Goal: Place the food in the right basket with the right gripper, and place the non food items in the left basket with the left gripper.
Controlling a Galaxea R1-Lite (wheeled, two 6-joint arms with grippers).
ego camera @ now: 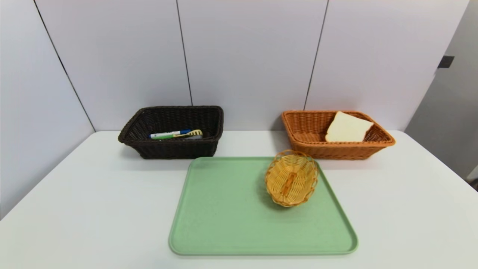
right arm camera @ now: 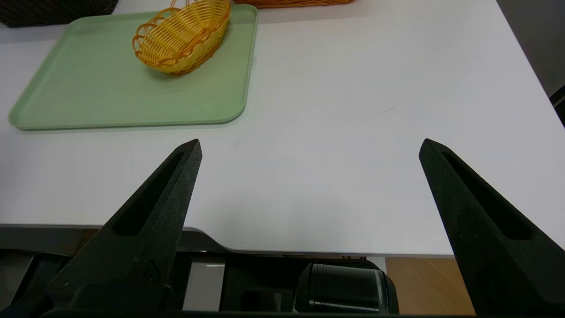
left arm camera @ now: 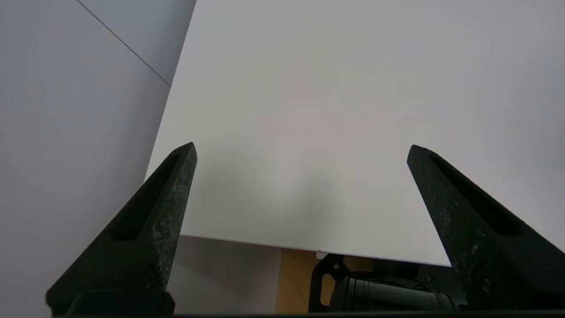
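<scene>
head view showed neither arm over the work; the sorting looked close to finished. the dark basket on the robot's left held a marker and a yellow comb-like item, and the orange basket on the right held a slice of bread leaning against its far wall. the green tray carried only a small yellow wicker basket, lying near its far right corner, just beside the orange basket.

the left gripper hung near the table's front left edge, fingers spread wide, holding nothing. the right gripper hung somewhat higher by the near edge, fingers wide apart and empty.

the risk from here was mostly one of judgement: the small wicker basket could be read as a leftover non-food item. a reach for it by the left arm would cross the whole tray, and its open weave and curved rim could snag a finger or let the basket tip out of a shallow pinch.
</scene>
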